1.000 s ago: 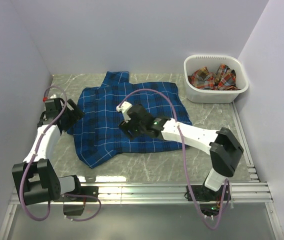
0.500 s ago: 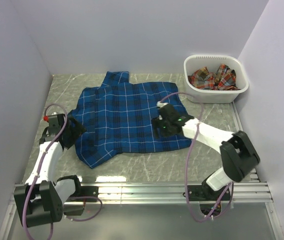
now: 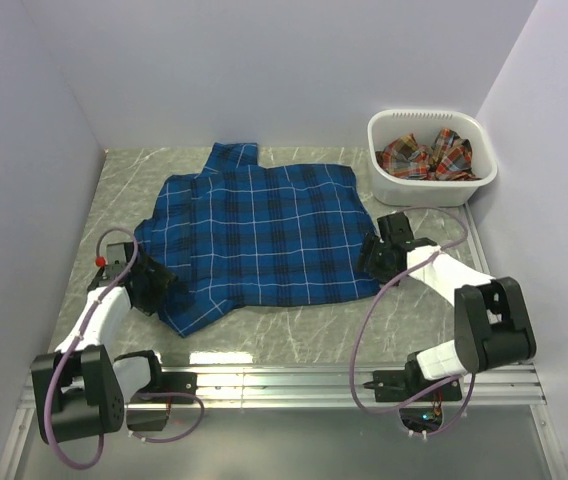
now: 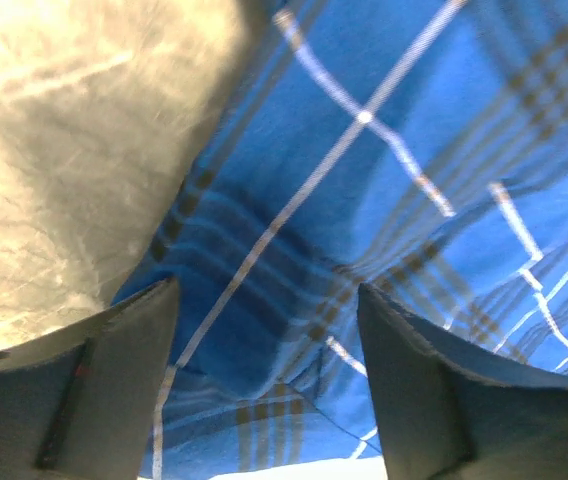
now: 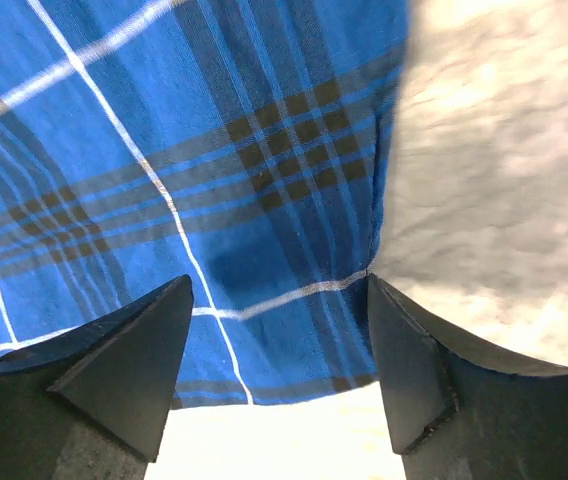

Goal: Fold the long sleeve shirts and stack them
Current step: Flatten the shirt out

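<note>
We see the blue shirt (image 3: 259, 235) spread flat across the middle of the table (image 3: 294, 330), while the red-orange shirt (image 3: 426, 155) lies bunched in the basket (image 3: 434, 190) at the far right corner. The left claw (image 4: 266, 298) sits low at the shirt's near-left edge and the right claw (image 5: 279, 290) at its near-right edge. Both are released, fingers apart with plaid cloth showing in the gap and nothing pinched. We judge the work to be at the start of a fold, with each arm lining up on a side hem of the first garment and no stacking begun. The next move calls for both claws to close on the cloth edges alone, clear of the table, then lift evenly so the fabric does not drag or twist.

We cannot make out where the sleeves lie, and the blue flap at the far edge could be collar or sleeve. Whether any fingertip touches the cloth is unclear.
</note>
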You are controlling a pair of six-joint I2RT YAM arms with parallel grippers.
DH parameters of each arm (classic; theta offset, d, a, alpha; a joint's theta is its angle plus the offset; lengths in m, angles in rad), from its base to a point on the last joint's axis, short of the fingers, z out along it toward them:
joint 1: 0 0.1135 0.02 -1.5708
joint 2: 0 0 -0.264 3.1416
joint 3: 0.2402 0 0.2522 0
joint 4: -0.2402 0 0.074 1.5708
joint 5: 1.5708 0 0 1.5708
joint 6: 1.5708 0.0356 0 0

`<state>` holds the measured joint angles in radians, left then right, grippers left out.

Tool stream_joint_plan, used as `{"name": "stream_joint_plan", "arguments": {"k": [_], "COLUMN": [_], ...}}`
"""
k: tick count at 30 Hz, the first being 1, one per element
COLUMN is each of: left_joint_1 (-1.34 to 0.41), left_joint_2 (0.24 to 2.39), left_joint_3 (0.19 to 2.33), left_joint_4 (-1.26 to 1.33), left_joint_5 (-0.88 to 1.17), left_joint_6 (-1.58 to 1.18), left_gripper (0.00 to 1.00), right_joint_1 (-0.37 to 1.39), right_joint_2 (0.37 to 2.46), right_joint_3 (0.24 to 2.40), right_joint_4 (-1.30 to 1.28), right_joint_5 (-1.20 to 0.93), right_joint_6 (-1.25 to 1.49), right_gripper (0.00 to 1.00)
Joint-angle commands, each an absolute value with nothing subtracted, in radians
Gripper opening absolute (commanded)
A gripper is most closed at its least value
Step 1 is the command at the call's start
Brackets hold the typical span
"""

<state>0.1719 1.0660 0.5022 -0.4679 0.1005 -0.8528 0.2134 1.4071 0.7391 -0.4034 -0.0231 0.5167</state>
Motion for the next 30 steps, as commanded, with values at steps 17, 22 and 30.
{"name": "stream_joint_plan", "arguments": {"k": [17, 22, 30], "left_joint_1": [0.278, 0.278, 0.123], "left_joint_2": [1.046, 1.057, 1.195], "left_joint_3": [0.756, 0.805, 0.916], "left_joint_4": [-0.568, -0.476, -0.44], "left_joint_5": [-0.282, -0.203, -0.083], "left_joint_6": [-0.786, -0.746, -0.77], "left_gripper": [0.13, 0.59, 0.94], "right_joint_1": [0.545, 0.46, 0.321], "right_joint_2": [1.329, 1.285, 1.489], "right_joint_3": [0.738, 0.871, 1.034], "right_joint_4": [-0.616, -0.634, -0.365], "right_joint_5": [-0.217, -0.08, -0.175], "right_joint_6": [0.528, 0.446, 0.474], "right_gripper": [0.67, 0.8, 0.66]}}
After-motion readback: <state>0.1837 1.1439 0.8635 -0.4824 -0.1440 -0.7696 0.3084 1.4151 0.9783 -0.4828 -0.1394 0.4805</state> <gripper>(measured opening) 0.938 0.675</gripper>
